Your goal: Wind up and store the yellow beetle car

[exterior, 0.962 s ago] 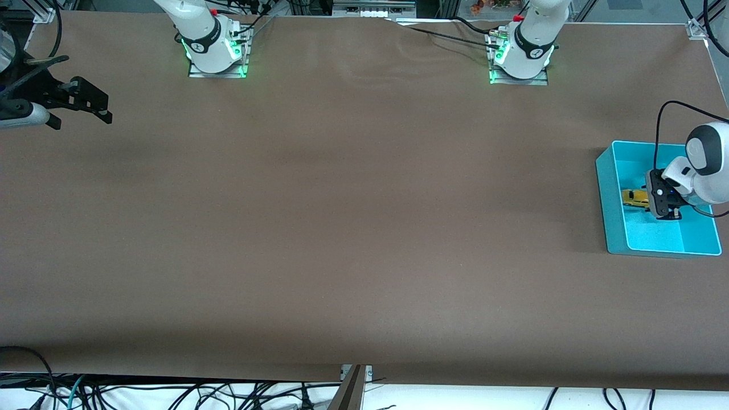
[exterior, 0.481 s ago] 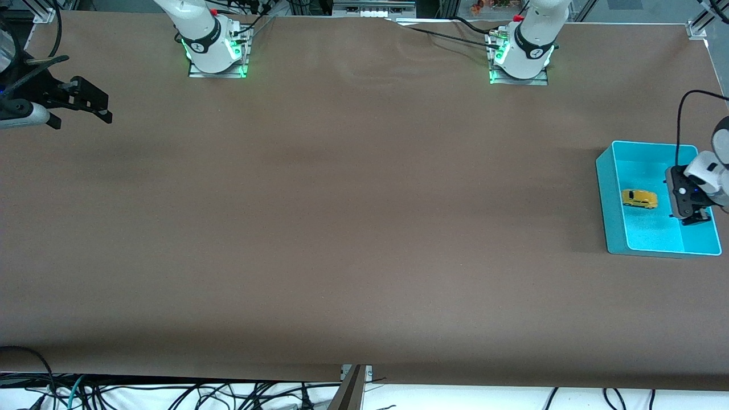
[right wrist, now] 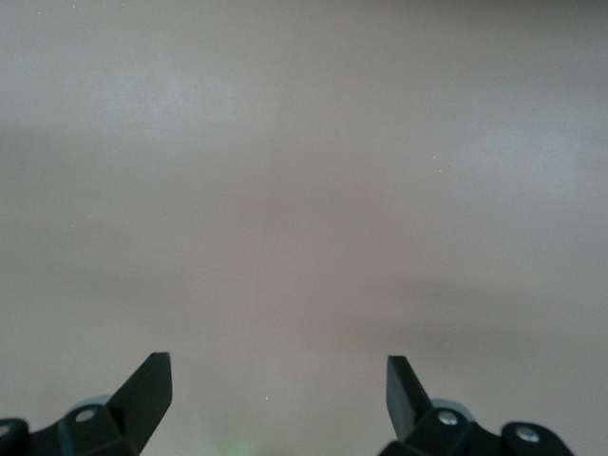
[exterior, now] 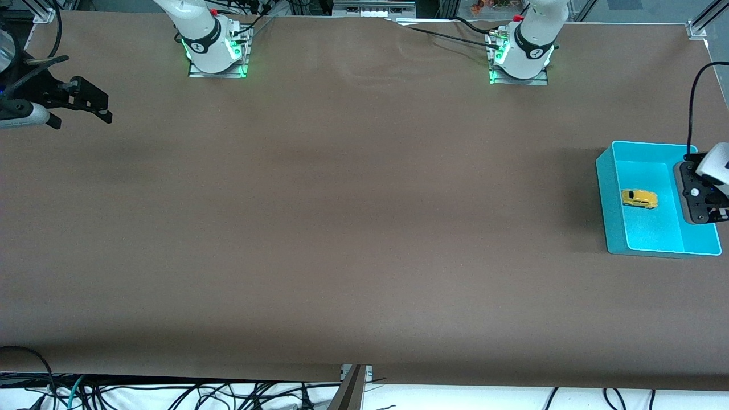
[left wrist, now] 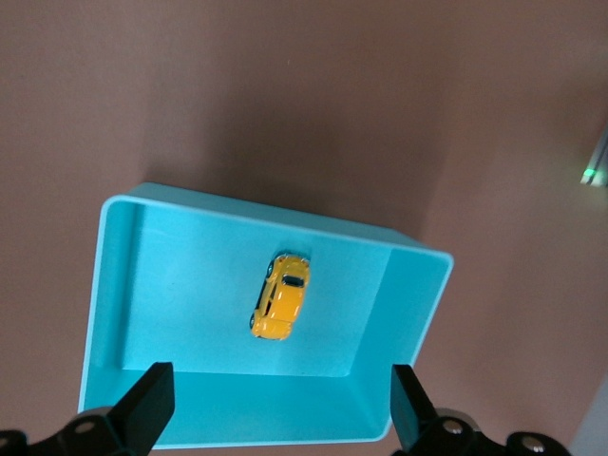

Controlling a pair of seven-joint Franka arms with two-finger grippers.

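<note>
car: tiny glossy yellow beetle-shaped toy car [exterior: 639, 199] [left wrist: 280, 310], dark windows, sitting upright in turquoise plastic bin [exterior: 612, 188] [left wrist: 114, 285]
left gripper [exterior: 703, 213] [left wrist: 283, 418]: hovering over bin's edge, fingers spread, empty
right gripper [exterior: 94, 108] [right wrist: 278, 394]: waiting over the right arm's end of the table, fingers spread, empty

Even overhead light falls on the brown desk [exterior: 353, 216], with soft shadow bands across it and a darker patch beside the turquoise bin [exterior: 612, 228]. Green lamps glow at both arm bases. Below the right jaws the desk looks hazy, perhaps out of focus.
</note>
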